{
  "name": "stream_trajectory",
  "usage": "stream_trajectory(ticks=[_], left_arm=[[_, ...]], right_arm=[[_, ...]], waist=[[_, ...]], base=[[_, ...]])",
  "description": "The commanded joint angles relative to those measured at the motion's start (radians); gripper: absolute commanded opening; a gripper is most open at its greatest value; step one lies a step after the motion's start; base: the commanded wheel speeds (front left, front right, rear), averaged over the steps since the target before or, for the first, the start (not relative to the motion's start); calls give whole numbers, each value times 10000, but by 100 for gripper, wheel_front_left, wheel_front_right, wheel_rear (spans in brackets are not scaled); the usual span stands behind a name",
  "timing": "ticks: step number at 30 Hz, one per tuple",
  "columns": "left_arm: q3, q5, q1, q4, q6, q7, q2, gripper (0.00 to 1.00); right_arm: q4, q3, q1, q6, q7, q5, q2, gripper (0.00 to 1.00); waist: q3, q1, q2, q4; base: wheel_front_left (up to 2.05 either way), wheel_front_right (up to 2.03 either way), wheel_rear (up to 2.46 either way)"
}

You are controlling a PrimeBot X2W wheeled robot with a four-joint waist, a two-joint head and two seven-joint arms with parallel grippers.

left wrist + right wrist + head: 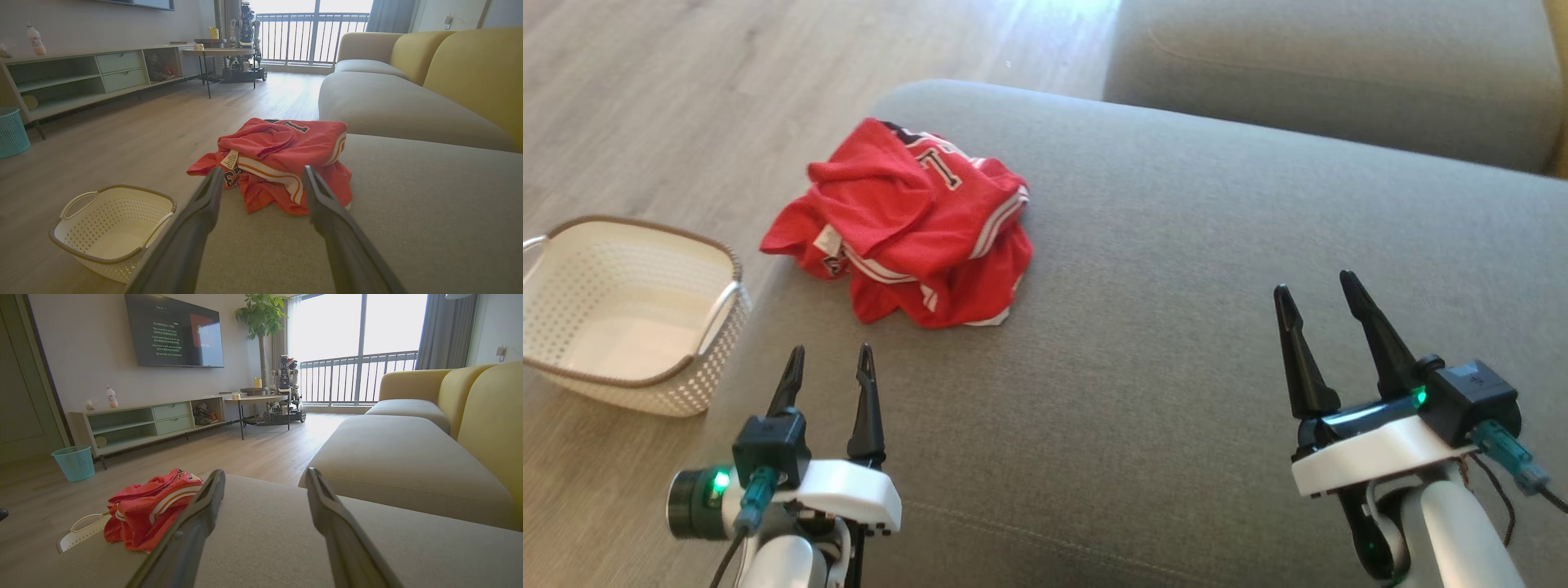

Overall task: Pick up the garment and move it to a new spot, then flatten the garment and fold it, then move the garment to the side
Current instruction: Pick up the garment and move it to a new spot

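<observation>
While my left gripper (pixel 832 353) and right gripper (pixel 1315 282) stand wide open, empty, garment (pixel 907 224) lies crumpled just ahead of left fingers (pixel 867 400), well apart from right. Looks soft, light, floppy; pinch raised top fold.

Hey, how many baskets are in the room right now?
2. A cream basket on the floor beside the sofa, a teal basket by the TV console. Others may be hidden.
</observation>
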Motion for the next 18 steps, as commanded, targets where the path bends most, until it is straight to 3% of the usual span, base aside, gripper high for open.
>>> stream_trajectory(ticks=[1, 10, 18], left_arm=[[332, 107, -343, -277, -6, -122, 27, 100], [464, 184, -269, -209, -19, -122, 25, 100], [700, 211, -267, -325, 6, -122, 43, 100]], right_arm=[[-314, 245, -177, -2, -92, 68, -30, 100], [-254, 382, -50, -2, -92, 82, -30, 100], [-267, 428, -93, -2, -92, 80, -30, 100]], waist=[[-157, 0, 0, 199], [-280, 0, 0, 430], [-158, 0, 0, 141]], base=[[0, 0, 0], [0, 0, 0], [0, 0, 0]])
